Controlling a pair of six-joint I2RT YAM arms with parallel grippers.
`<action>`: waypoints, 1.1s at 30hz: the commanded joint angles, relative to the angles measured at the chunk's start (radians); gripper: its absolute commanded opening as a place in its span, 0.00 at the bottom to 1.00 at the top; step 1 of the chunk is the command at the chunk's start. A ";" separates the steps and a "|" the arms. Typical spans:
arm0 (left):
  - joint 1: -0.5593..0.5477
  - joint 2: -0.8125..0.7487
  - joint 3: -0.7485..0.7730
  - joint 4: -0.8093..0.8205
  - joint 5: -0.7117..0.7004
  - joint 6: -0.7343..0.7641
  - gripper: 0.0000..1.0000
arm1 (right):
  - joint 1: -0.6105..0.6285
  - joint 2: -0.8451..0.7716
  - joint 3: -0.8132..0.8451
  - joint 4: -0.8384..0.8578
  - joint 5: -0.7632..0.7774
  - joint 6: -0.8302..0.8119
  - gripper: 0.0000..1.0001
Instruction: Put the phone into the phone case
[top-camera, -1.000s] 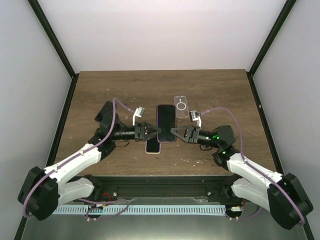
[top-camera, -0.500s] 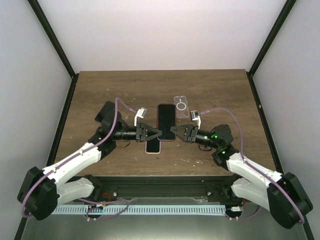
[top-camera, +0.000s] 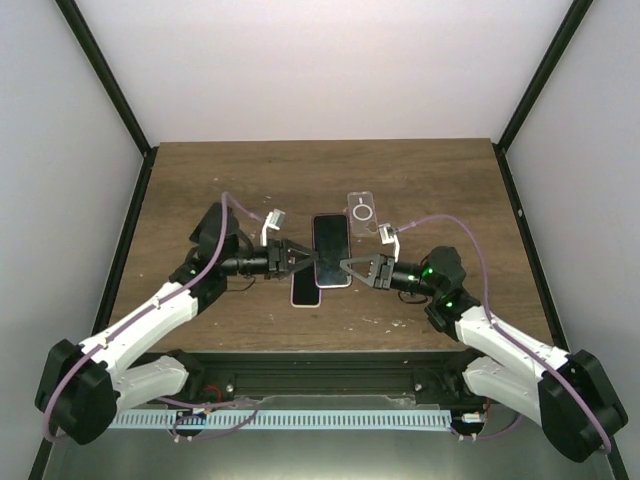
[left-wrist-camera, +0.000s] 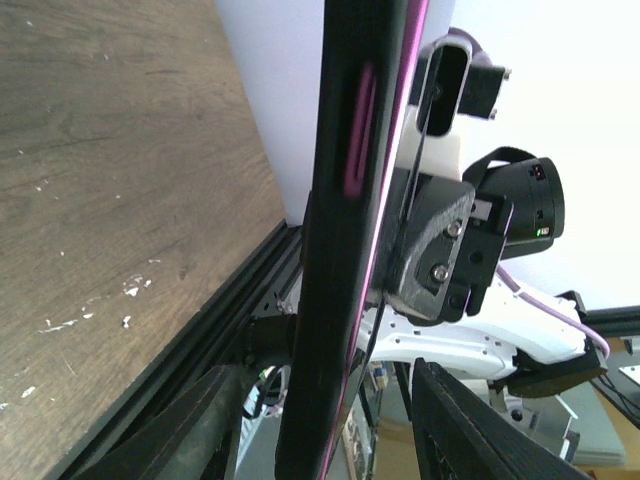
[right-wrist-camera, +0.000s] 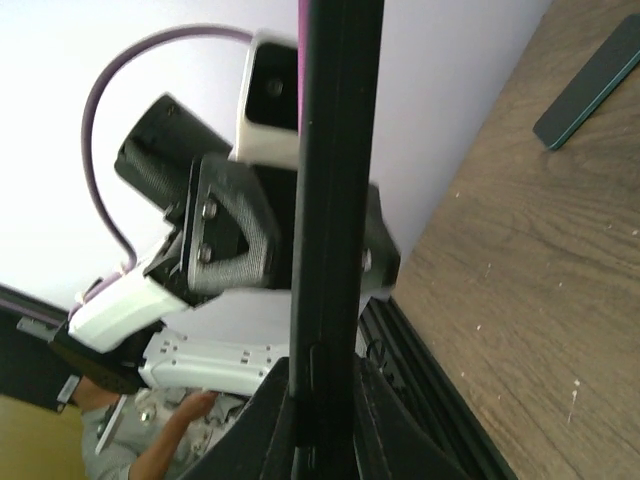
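A black phone (top-camera: 331, 250) with a pink edge is held off the table between my two grippers. My right gripper (top-camera: 347, 265) is shut on its right edge; in the right wrist view the fingers (right-wrist-camera: 270, 420) press both faces of the phone (right-wrist-camera: 335, 150). My left gripper (top-camera: 306, 258) is at the phone's left edge. In the left wrist view the phone (left-wrist-camera: 345, 200) stands edge-on between the jaws, which are apart with a gap on each side. A clear phone case (top-camera: 361, 211) with a ring mark lies flat just behind the right gripper.
A second dark slab with a pink rim (top-camera: 306, 291) lies on the wooden table (top-camera: 200, 190) below the held phone; another, with a green edge, shows in the right wrist view (right-wrist-camera: 590, 85). The table's black front rail (top-camera: 320, 365) is near the arm bases.
The phone and both grippers are in about the same place as before. The left arm's wrist has barely moved. The grip on the phone looks unchanged.
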 joint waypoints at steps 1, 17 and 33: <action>0.049 -0.039 -0.002 0.057 -0.014 -0.013 0.49 | 0.003 -0.013 -0.008 0.118 -0.115 -0.042 0.01; 0.052 0.046 0.075 0.074 -0.039 0.051 0.00 | 0.005 -0.016 0.010 0.010 -0.224 -0.125 0.01; 0.052 0.024 0.070 0.159 0.192 0.069 0.00 | 0.004 -0.102 0.143 -0.242 -0.076 -0.185 0.50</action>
